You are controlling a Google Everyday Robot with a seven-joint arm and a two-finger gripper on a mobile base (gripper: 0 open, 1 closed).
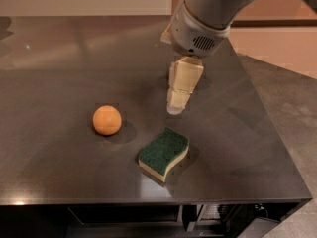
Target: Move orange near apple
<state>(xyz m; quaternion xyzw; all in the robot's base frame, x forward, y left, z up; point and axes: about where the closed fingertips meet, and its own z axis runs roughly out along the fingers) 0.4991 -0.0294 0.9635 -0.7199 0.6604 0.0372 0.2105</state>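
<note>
dark glossy tabletop (54,68), cut off at left edge of frame. orange (107,120) resting on it left of centre, whole and unobstructed, small shadow to its right. green-topped sponge (164,153) with pale yellow underside lying flat near front edge, right of orange and nearer to camera, apart from it. cream-coloured gripper (177,105) hanging tip-down over middle of tabletop, beyond sponge and well right of orange, touching neither. tip well above surface; no contact with surface. clenched or released: cannot tell, seen only as one tapering block. grey vented wrist housing (198,26) directly above it, rest of arm cut off by top edge of frame. apple not visible anywhere; patch of tabletop behind housing and gripper blocked from sight. below front edge, dark recess with shapes too dim to identify. grey floor (292,98) at right, partly cut off by frame.
</note>
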